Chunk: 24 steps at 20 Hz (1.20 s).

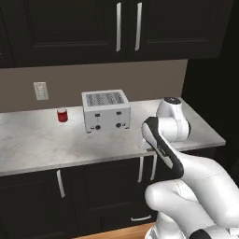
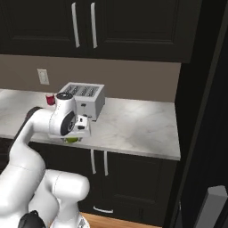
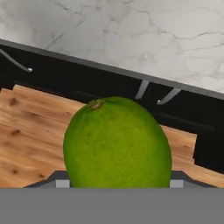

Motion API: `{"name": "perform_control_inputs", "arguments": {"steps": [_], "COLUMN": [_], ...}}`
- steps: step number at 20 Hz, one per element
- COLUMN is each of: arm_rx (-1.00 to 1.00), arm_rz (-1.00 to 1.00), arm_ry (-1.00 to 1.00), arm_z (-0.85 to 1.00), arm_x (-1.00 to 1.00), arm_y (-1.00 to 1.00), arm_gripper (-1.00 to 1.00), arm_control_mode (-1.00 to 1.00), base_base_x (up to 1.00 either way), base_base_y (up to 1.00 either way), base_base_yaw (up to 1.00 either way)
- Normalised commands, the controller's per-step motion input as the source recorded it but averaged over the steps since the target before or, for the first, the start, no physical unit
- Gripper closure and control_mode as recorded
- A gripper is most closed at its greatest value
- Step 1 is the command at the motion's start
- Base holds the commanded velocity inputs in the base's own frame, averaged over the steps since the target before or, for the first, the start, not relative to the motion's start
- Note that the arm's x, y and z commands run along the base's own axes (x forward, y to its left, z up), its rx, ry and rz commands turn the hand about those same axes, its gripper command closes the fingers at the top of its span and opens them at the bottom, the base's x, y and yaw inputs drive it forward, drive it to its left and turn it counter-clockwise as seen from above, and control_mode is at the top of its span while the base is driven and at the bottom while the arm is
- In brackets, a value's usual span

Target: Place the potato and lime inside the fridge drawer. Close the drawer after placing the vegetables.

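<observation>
Dark cabinets and a pale marble counter (image 1: 42,144) frame this kitchen scene, where a white robot arm (image 1: 186,182) carries a lime (image 3: 117,144) off the worktop. From the camera on the hand, the green fruit sits right against the lens with wooden floor (image 3: 30,144) and black cabinet doors (image 3: 87,81) beyond it, which suggests it hangs past the counter's front edge. From the right, a sliver of the same lime (image 2: 71,139) peeks out under the gripper (image 2: 76,133), whose jaws appear closed on the fruit, though the fingers themselves are hidden behind it. A toaster (image 1: 106,110) and a red can (image 1: 62,115) stand well back on the counter, apart from the arm. Neither the potato nor the fridge drawer can be made out. The chief risk lies in the hold: a smooth round fruit pinched between two narrow fingers could roll or squirt free during a wide swing toward the fridge, and from this position it would likely drop to the floor rather than the counter. A fast turn past the dark panel (image 2: 200,111) on the right could also knock it loose.
</observation>
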Motion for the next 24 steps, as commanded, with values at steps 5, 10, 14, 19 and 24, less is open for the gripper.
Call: {"name": "perform_control_inputs", "arguments": {"steps": [5,10,14,19,24], "arm_rx": [-0.07,0.0,0.0,0.0,0.0], "arm_rz": [0.01,-0.01,0.0,0.0,0.0], "arm_ry": [-0.05,-0.19,0.0,0.0,0.0], "arm_z": [0.04,-0.02,0.0,0.0,0.0], "arm_x": [-0.14,-0.58,0.0,0.0,0.0], "arm_y": [0.21,0.0,0.0,0.0,0.0], "arm_gripper": [1.0,1.0,1.0,1.0,1.0], "arm_control_mode": [-1.0,-1.0,1.0,1.0,1.0], "base_base_x": [0.0,0.0,-1.0,-1.0,-1.0], "base_base_y": [0.0,0.0,0.0,-0.04,-0.33], "base_base_yaw": [0.0,0.0,-0.07,-0.12,-0.11]}}
